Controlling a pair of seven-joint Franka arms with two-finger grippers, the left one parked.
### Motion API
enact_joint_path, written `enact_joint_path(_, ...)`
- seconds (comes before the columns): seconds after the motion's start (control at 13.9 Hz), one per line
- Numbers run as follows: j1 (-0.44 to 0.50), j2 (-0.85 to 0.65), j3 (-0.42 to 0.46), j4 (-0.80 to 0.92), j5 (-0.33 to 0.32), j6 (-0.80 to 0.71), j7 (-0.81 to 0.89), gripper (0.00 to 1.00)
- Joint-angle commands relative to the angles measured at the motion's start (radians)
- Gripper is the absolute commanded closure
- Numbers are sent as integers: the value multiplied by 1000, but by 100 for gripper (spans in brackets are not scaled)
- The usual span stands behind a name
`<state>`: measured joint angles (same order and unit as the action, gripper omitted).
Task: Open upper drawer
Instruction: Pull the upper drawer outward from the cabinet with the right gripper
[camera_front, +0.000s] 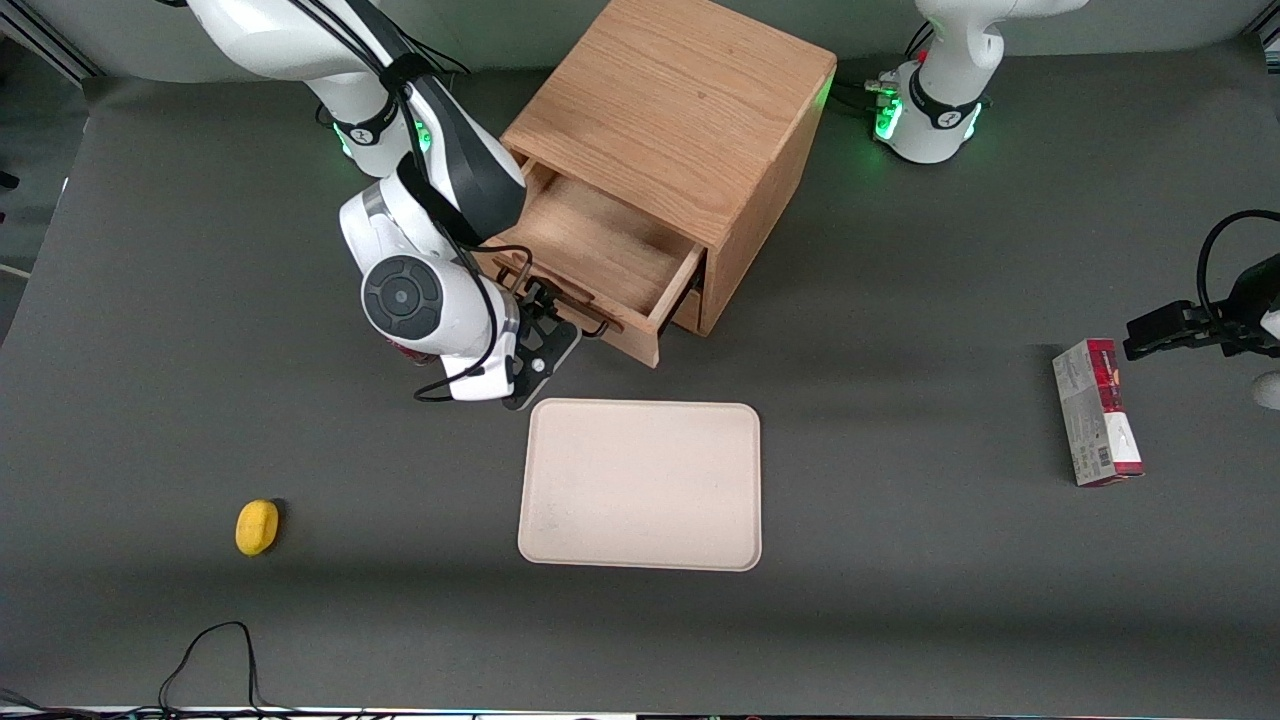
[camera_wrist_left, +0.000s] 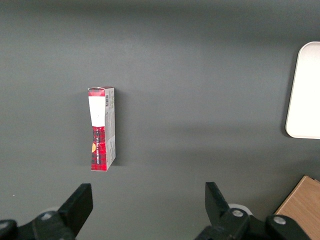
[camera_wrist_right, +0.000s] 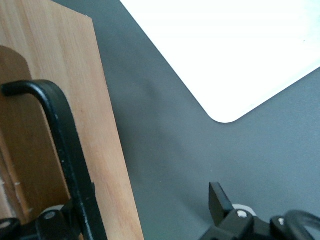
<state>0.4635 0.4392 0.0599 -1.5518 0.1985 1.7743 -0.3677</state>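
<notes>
At the upper drawer's (camera_front: 600, 255) handle (camera_wrist_right: 65, 150), the claw (camera_front: 548, 318) hangs spread.

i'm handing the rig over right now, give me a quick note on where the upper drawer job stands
Gripper: at the upper drawer's handle, in front of the drawer front, fingers open with the bar between them, not clamped.
Upper drawer: pulled well out of the cabinet, inside bare as far as it shows.
Tray: on the table nearer the front camera than the drawer.
Done: the drawer is open.
Left: probably only backing the gripper off the handle; pull further only if full extension is wanted.
</notes>
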Motion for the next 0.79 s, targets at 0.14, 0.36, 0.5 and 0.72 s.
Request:
enact_joint_path(0.14,-32,39,1,65,-16,2,-23,0)
enact_joint_path(0.36,-39,42,1,67,-18,2,-23,0)
enact_joint_path(0.5,-49,53,1,84,-18,2,-23,0)
enact_joint_path(0.72,-51,69,1,114,-50,0,-22,0)
